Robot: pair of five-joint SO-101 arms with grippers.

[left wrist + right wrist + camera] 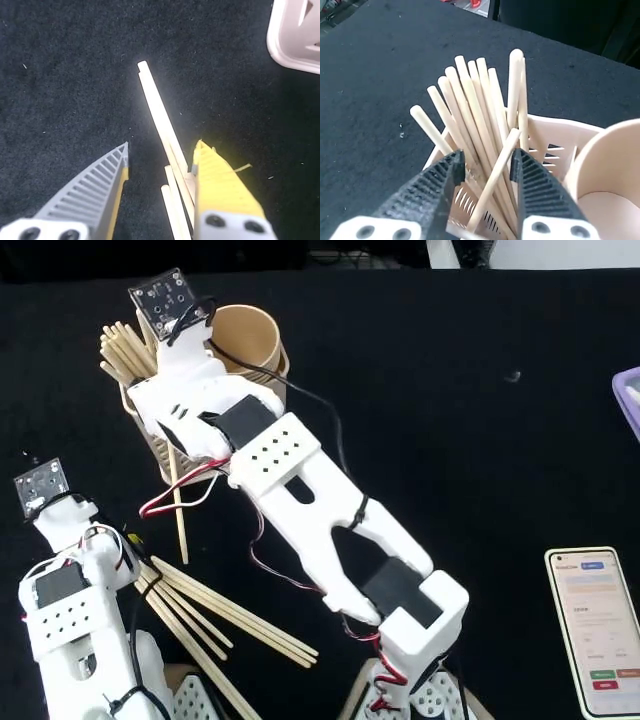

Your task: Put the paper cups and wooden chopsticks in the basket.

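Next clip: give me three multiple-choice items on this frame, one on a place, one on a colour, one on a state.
1. Where is the paper cup? A in the basket; B beside the phone; C on the phone.
2. What colour is the table cover? A white; B black; C green.
3. How do the fingers of the left gripper stand? A shut on a cup; B open around loose chopsticks; C shut on nothing.
Answers: 1 A, it stands within the basket wall; 2 B, black throughout; 3 B, the fingers flank chopsticks lying flat.
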